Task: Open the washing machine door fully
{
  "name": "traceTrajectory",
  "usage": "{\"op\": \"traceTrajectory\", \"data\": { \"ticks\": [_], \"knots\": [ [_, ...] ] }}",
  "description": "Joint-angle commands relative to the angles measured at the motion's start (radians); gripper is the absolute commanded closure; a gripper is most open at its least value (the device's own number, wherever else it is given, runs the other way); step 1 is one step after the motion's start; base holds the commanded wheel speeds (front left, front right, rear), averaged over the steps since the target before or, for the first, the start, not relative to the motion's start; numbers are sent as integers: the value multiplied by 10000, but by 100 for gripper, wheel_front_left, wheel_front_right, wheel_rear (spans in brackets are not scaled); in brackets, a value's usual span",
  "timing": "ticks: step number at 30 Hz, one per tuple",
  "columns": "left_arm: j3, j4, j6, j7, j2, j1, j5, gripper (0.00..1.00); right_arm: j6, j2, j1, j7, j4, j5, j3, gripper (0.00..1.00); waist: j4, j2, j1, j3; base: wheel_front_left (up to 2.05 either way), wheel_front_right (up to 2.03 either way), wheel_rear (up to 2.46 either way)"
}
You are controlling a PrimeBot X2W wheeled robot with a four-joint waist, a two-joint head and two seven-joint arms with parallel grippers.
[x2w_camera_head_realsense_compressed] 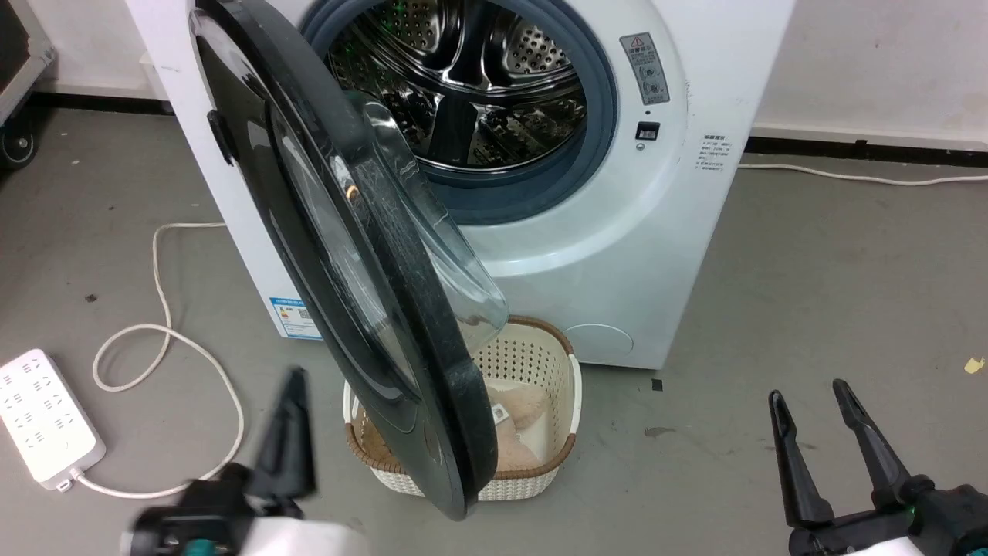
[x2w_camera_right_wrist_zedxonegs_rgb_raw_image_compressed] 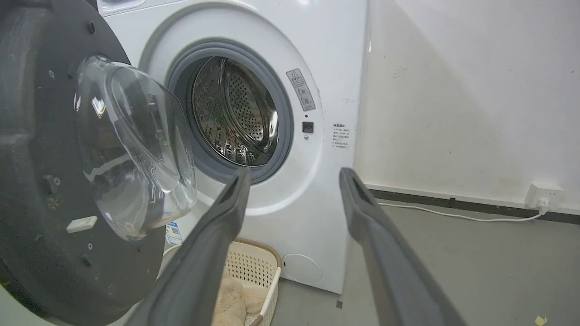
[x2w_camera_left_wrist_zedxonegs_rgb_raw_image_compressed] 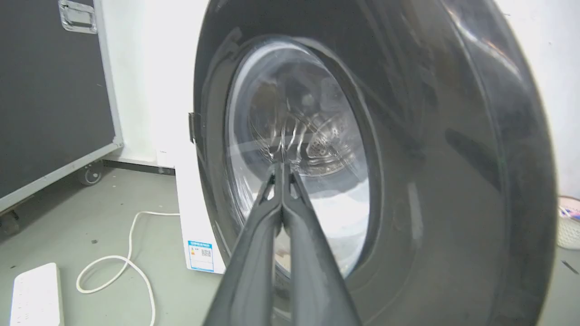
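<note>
The white washing machine (x2w_camera_head_realsense_compressed: 664, 232) stands with its steel drum exposed. The washing machine door (x2w_camera_head_realsense_compressed: 401, 309), glossy black with a clear glass bowl, is swung out about halfway, its edge toward me. My left gripper (x2w_camera_head_realsense_compressed: 292, 390) is blurred at the lower left, left of the door's outer face. In the left wrist view the left gripper (x2w_camera_left_wrist_zedxonegs_rgb_raw_image_compressed: 281, 166) is shut on nothing, its tips pointing at the door (x2w_camera_left_wrist_zedxonegs_rgb_raw_image_compressed: 453, 181) window; whether they touch it I cannot tell. My right gripper (x2w_camera_head_realsense_compressed: 808, 394) is open at the lower right, well away from the door. The right gripper (x2w_camera_right_wrist_zedxonegs_rgb_raw_image_compressed: 294, 175) faces the machine (x2w_camera_right_wrist_zedxonegs_rgb_raw_image_compressed: 326, 68); the door's inner side (x2w_camera_right_wrist_zedxonegs_rgb_raw_image_compressed: 36, 181) is at left.
A cream laundry basket (x2w_camera_head_realsense_compressed: 556, 386) holding a beige cloth sits on the floor under the door's lower edge. A white power strip (x2w_camera_head_realsense_compressed: 46, 417) and its looped cord (x2w_camera_head_realsense_compressed: 162, 340) lie on the floor at left. A black wheeled case (x2w_camera_left_wrist_zedxonegs_rgb_raw_image_compressed: 45, 90) stands farther left.
</note>
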Motion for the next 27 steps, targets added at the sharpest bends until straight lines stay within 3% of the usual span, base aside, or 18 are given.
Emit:
{"op": "traceTrajectory", "data": {
  "ticks": [1, 7, 14, 19, 27],
  "knots": [
    [162, -418, 116, -55, 17, -172, -137, 100, 6, 55, -89, -42, -33, 106, -28, 0, 3, 0, 0, -33, 0, 0, 0],
    [683, -2957, 641, -55, 17, -932, -424, 100, 6, 55, -118, -43, -71, 226, -82, 0, -3, 0, 0, -143, 0, 0, 0],
    [418, -4139, 492, -55, 17, -1644, -559, 100, 6, 56, -126, -43, -32, 271, -149, 0, -98, 0, 0, -350, 0, 0, 0],
    [-452, -4326, 173, 298, 24, -1755, -380, 100, 6, 56, -98, -43, -11, 274, -113, 0, -213, 0, 0, -466, 0, 0, 0],
    [-2744, -3607, 12, 1216, 19, -1292, -433, 100, 6, 56, -54, -43, 1, 358, -58, 0, -360, 0, 0, -462, 0, 0, 0]
  ]
}}
